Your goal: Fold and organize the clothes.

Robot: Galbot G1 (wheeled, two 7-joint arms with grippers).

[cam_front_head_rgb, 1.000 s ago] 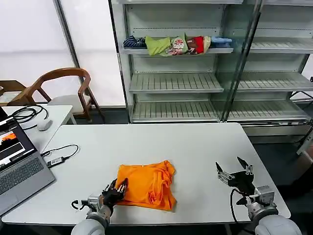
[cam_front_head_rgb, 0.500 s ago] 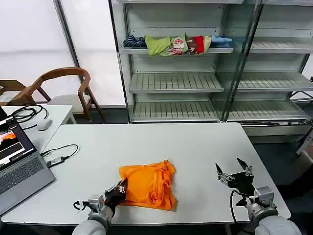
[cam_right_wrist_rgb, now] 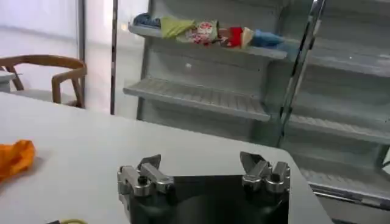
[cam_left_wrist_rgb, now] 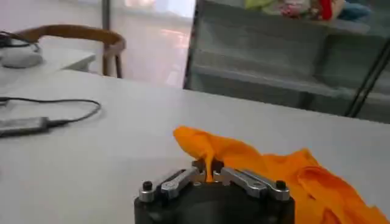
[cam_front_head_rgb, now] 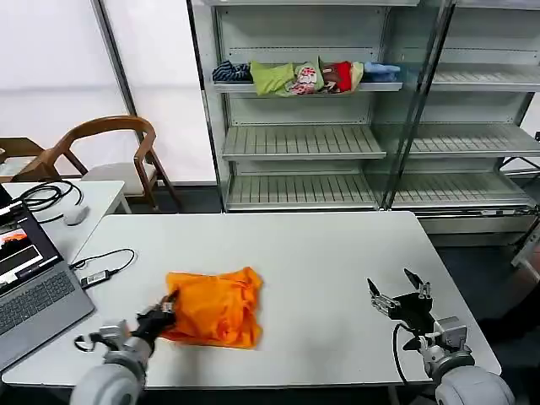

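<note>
We see the left gripper (cam_front_head_rgb: 162, 314) low over the white table (cam_front_head_rgb: 321, 253), its fingers pressed together on the near-left edge of the orange T-shirt (cam_front_head_rgb: 213, 306). The shirt lies crumpled on the table and spreads away from the pincer toward the middle; in the left wrist view a raised fold (cam_left_wrist_rgb: 201, 146) sits right at the fingertips. The right gripper (cam_front_head_rgb: 396, 297) hovers well apart from the shirt, fingers spread, well above the tabletop.
</note>
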